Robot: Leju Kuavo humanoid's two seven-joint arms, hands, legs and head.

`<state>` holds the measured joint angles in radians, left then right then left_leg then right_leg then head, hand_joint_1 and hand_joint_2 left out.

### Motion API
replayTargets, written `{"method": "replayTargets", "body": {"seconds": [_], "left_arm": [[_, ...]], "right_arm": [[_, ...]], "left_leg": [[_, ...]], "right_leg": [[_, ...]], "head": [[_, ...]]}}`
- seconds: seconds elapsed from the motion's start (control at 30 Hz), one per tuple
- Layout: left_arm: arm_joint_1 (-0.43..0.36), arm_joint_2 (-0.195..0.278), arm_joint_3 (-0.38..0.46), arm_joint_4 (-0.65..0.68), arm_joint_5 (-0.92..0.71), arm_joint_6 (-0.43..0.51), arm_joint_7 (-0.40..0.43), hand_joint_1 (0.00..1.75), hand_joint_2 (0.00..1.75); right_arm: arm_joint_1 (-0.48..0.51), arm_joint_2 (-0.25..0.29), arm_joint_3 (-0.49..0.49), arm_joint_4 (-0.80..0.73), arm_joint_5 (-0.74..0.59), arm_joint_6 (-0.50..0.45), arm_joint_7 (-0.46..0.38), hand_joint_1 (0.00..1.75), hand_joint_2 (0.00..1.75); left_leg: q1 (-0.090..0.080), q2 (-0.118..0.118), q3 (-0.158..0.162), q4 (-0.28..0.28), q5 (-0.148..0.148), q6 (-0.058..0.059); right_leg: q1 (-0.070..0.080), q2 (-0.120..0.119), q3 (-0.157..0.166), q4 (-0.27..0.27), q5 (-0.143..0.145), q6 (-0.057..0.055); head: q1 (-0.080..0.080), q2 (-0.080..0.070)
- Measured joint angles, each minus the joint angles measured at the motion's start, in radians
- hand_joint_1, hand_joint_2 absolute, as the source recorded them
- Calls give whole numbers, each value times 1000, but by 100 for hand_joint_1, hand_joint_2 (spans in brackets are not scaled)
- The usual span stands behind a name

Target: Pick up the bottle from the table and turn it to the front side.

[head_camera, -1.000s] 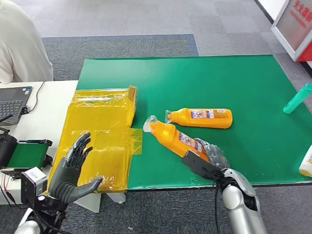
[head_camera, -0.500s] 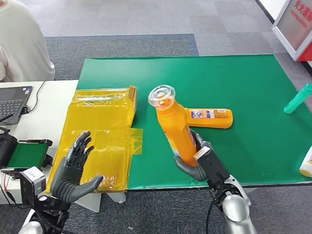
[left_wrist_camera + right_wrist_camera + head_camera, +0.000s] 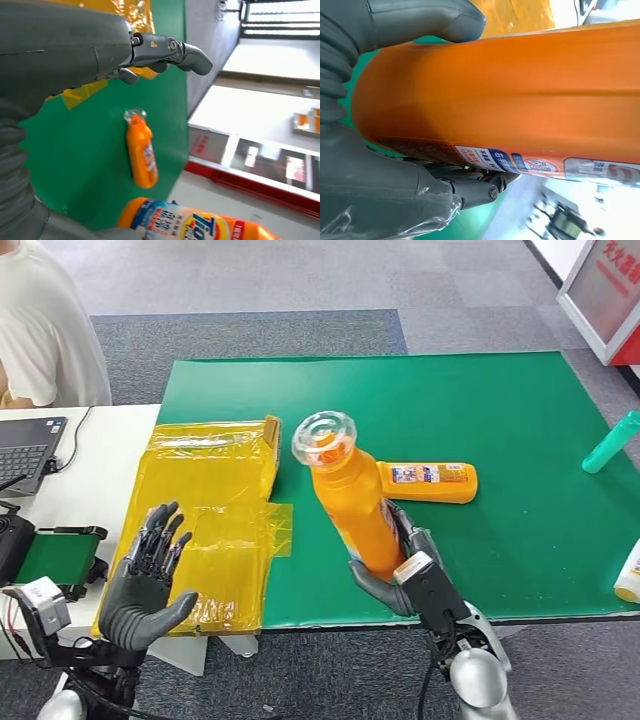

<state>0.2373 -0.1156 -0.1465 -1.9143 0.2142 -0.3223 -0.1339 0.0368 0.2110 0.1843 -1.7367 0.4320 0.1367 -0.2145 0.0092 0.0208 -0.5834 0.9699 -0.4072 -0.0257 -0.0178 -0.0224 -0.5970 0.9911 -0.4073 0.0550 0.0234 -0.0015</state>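
The right hand grips an orange bottle around its lower body and holds it lifted above the near edge of the green mat — clear cap toward the camera, tilted a little to the left. In the right wrist view its label runs along the side by the fingers. A second orange bottle lies on its side on the mat, just behind the raised one. The left hand hovers empty with fingers spread, palm away from the camera, over the yellow plastic bag — well left of the bottle. A person sits at the far left.
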Motion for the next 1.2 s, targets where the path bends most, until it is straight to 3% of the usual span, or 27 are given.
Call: {"method": "replayTargets", "body": {"seconds": [0.2,0.53,0.97,1.2], "left_arm": [[-62,0,-23,-28,152,2,49,0,175],[-148,21,-111,-6,212,17,106,0,175],[-216,60,-281,5,-90,6,98,0,175],[-287,61,-357,1,-385,59,92,0,175]], "right_arm": [[-21,-1,98,-88,205,-111,13,175,175],[-57,-18,232,-94,363,-182,20,175,175],[-76,-36,289,-94,437,-177,61,175,175],[-72,-40,300,-117,453,-157,82,175,175]], "left_leg": [[0,0,0,0,0,0],[0,0,0,0,0,0],[0,0,-1,0,0,0],[0,0,0,0,0,0]], "right_leg": [[0,0,0,0,0,0],[0,0,0,0,0,0],[0,0,-1,0,0,0],[0,0,0,0,0,0]], "head": [[0,0],[0,0],[0,0],[0,0]]}}
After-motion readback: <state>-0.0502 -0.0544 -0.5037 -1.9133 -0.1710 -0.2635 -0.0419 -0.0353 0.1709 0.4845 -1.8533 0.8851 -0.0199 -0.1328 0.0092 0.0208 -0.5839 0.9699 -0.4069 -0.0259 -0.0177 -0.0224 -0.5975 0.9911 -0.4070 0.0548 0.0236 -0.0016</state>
